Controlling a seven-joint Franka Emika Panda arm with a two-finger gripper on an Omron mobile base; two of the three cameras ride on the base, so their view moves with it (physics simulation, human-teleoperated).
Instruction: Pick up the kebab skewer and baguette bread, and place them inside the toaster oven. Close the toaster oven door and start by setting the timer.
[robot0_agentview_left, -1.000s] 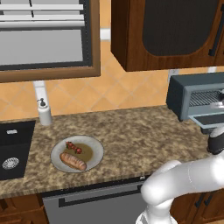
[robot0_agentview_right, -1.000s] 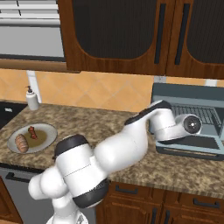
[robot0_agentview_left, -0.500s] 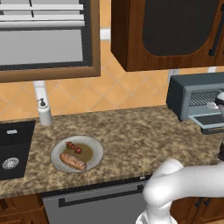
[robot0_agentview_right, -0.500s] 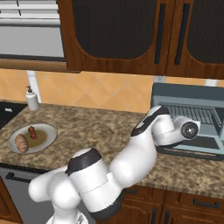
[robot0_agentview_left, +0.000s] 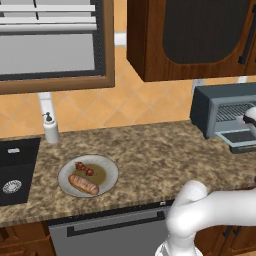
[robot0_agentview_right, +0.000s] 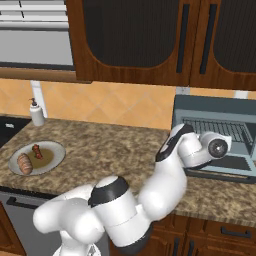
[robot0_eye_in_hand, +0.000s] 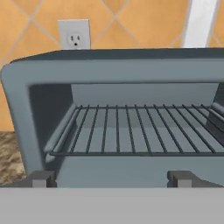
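Observation:
The toaster oven (robot0_agentview_right: 200, 107) stands on the counter at the right, and its door (robot0_agentview_right: 220, 173) is folded down flat in front. My gripper (robot0_eye_in_hand: 112, 178) is level with the oven mouth, open and empty, facing the bare wire rack (robot0_eye_in_hand: 140, 131). In the right base view my hand (robot0_agentview_right: 217, 146) hovers just above the lowered door. Far to the left a grey plate (robot0_agentview_left: 107, 165) holds the kebab skewer (robot0_agentview_left: 84, 168) and, nearer the counter edge, the baguette bread (robot0_agentview_left: 83, 184). From the other side the skewer (robot0_agentview_right: 37, 151) and bread (robot0_agentview_right: 24, 163) lie side by side.
A soap dispenser (robot0_agentview_left: 50, 131) stands by the wall next to a dark sink (robot0_agentview_left: 15, 170). Wooden cabinets (robot0_agentview_right: 150, 40) hang over the counter. A wall outlet (robot0_eye_in_hand: 73, 35) sits behind the oven. My arm stretches across the speckled counter (robot0_agentview_left: 160, 150) between plate and oven.
My hand has edged slightly left in front of the open oven, and the arm's elbow has swung lower. The gripper stays open; plate and food have not moved.

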